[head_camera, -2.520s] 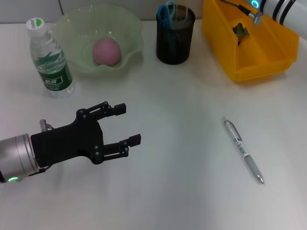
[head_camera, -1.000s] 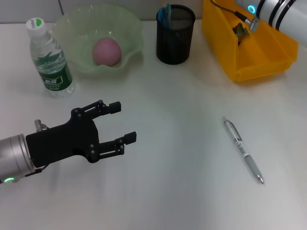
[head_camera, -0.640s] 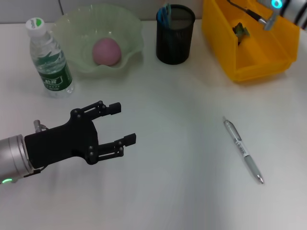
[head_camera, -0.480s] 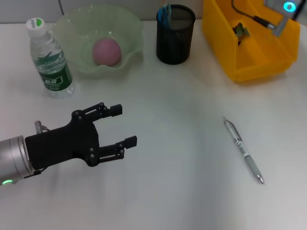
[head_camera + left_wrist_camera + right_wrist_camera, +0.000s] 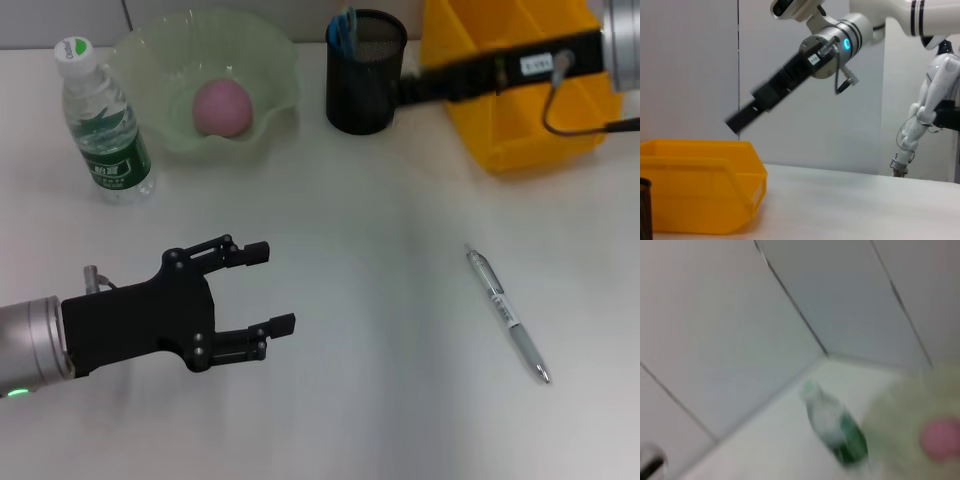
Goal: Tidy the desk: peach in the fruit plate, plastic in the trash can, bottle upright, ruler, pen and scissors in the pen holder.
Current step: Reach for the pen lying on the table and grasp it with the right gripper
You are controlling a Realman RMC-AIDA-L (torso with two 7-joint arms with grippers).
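Observation:
The pen point(image 5: 507, 315) lies on the table at the right, on its own. A pink peach point(image 5: 221, 108) rests in the green fruit plate point(image 5: 150, 60). Beside it the bottle point(image 5: 105, 120) stands upright. Blue scissors handles point(image 5: 347, 25) stick out of the black pen holder point(image 5: 365, 80). My right gripper point(image 5: 415, 88) stretches across the yellow trash can point(image 5: 520, 140), its tip just right of the pen holder, and is blurred. My left gripper point(image 5: 272, 287) hovers open and empty over the near left table. The plastic and the ruler are hidden.
The left wrist view shows the yellow trash can point(image 5: 700, 185) and the right gripper point(image 5: 740, 120) above it. In the right wrist view I see the bottle point(image 5: 835, 432) and the peach point(image 5: 940, 437). White table lies between my left gripper and the pen.
My right arm has swung from the back right of the trash can leftward across it toward the pen holder. The left gripper drifted slightly nearer and to the right, still open.

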